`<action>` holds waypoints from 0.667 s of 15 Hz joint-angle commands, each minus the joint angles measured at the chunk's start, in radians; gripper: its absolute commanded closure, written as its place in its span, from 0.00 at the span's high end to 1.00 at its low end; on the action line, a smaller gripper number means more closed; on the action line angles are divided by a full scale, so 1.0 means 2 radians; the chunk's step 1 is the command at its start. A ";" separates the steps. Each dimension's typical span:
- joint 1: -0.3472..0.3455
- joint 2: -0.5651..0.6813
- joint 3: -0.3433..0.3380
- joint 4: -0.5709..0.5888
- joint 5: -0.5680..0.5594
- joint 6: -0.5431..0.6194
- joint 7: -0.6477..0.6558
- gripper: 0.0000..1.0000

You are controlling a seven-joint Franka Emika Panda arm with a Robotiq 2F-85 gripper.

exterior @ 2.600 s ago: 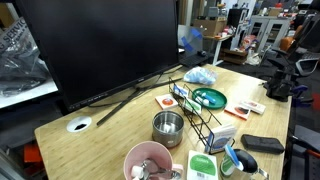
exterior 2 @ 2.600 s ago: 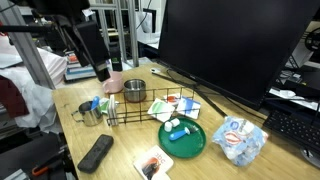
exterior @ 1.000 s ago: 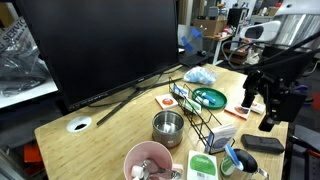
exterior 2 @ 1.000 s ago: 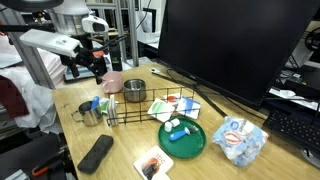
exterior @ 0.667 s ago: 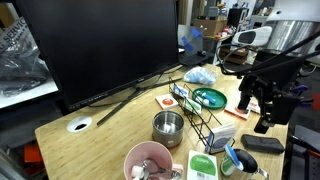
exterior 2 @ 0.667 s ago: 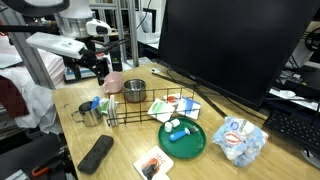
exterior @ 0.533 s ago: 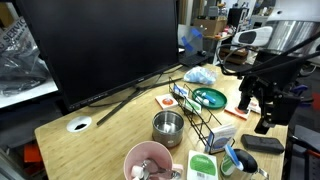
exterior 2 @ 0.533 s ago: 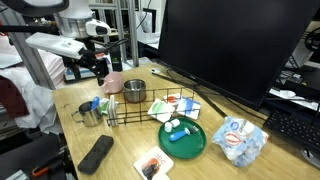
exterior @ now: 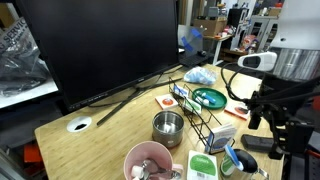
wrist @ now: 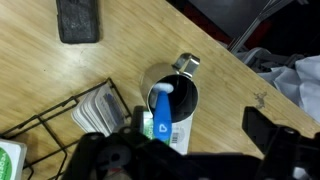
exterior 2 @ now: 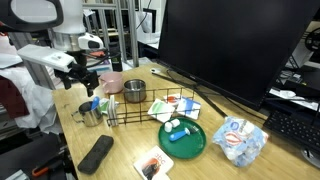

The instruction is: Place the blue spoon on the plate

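Note:
The blue spoon stands handle-up in a small steel mug that sits beside a white card. It also shows in both exterior views. The teal-green plate lies beyond the wire rack, with a small blue and white item on it. My gripper is open and empty, hovering above and just beside the mug. It touches nothing.
A black wire rack stands between mug and plate. A wider steel cup, a pink bowl with pale utensils, a black flat case, cards and a large monitor crowd the table.
The arm has swung down and across toward the steel mug with the blue spoon. The gripper stays open and empty. Nothing on the table has moved.

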 commanded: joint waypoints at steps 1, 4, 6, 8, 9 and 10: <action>-0.007 0.023 0.016 -0.006 0.013 0.029 0.009 1.00; -0.008 0.047 0.021 -0.005 0.020 0.066 0.011 1.00; -0.007 0.068 0.021 0.000 0.028 0.085 0.008 1.00; -0.009 0.090 0.025 0.005 0.028 0.104 0.008 1.00; -0.011 0.100 0.027 0.007 0.025 0.112 0.009 1.00; -0.012 0.109 0.029 0.009 0.025 0.118 0.009 1.00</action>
